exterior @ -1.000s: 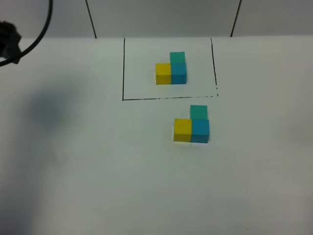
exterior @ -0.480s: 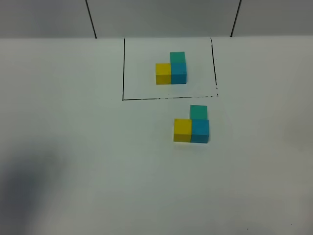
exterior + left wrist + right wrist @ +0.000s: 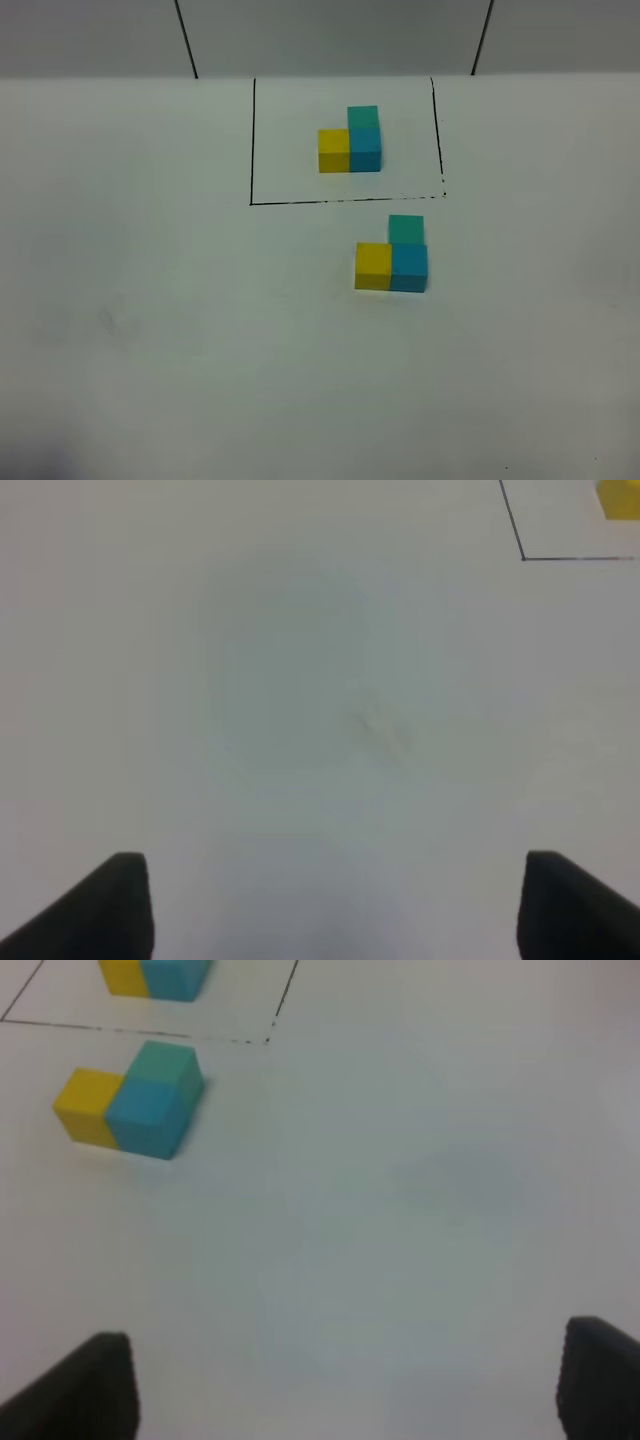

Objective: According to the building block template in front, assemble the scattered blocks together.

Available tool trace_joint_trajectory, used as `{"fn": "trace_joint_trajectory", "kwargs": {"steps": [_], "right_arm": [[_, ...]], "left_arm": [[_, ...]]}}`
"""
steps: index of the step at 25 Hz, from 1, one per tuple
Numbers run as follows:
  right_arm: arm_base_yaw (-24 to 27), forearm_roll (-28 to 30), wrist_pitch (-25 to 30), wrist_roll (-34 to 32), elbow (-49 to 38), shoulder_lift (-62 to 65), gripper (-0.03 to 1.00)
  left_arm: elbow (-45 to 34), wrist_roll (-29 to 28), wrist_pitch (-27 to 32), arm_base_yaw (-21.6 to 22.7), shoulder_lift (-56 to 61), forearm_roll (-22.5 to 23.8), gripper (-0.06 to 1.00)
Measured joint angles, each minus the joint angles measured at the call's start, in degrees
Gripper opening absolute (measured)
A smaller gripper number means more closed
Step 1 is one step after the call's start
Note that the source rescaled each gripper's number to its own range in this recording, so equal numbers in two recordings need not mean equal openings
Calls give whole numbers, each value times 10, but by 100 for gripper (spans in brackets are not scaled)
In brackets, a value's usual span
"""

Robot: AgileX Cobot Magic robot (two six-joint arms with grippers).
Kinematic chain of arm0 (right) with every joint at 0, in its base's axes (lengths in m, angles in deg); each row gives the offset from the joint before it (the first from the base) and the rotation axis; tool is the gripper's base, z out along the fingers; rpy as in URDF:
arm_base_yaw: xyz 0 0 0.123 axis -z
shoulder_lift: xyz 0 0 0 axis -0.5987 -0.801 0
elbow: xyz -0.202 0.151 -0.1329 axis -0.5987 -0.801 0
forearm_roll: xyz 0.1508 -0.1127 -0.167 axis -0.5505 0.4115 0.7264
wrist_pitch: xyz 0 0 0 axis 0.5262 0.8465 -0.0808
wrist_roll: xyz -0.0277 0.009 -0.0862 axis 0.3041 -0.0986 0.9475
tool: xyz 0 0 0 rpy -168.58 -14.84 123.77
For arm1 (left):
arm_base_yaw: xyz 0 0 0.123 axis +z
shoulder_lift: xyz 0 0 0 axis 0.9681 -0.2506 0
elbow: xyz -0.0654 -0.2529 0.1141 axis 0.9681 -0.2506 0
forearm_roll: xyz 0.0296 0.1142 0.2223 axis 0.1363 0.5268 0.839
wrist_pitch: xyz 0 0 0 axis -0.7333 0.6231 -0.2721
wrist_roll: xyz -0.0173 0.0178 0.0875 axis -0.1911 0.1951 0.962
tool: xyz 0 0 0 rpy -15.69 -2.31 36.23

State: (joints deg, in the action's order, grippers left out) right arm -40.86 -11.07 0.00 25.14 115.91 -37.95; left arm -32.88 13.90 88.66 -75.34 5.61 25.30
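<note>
The template's yellow (image 3: 333, 149), blue (image 3: 366, 149) and teal (image 3: 363, 116) cubes sit in an L inside the black drawn rectangle (image 3: 252, 140). Just below the frame, the loose yellow cube (image 3: 373, 265), blue cube (image 3: 409, 267) and teal cube (image 3: 405, 229) stand pushed together in the same L. They also show in the right wrist view: yellow (image 3: 88, 1106), blue (image 3: 146, 1117), teal (image 3: 165, 1064). Neither arm shows in the exterior high view. My left gripper (image 3: 335, 905) and right gripper (image 3: 350, 1385) are open and empty above bare table, far from the cubes.
The white table (image 3: 150, 330) runs to a grey back wall with two dark vertical lines (image 3: 186, 40). The frame's corner (image 3: 523, 556) and a yellow edge (image 3: 620, 500) show in the left wrist view.
The left arm and its cable, at the upper left one second ago, have left the exterior high view. Its shadow slid down the left side and is almost gone. The cubes have not moved.
</note>
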Motion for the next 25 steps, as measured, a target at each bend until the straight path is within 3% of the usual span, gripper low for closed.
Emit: {"fn": "trace_joint_trajectory", "kwargs": {"steps": [12, 25], "right_arm": [[0, 0, 0, 0, 0, 0, 70], [0, 0, 0, 0, 0, 0, 70]], "left_arm": [[-60, 10, 4, -9, 102, 0, 66], [-60, 3, 3, -36, 106, 0, 66]]}}
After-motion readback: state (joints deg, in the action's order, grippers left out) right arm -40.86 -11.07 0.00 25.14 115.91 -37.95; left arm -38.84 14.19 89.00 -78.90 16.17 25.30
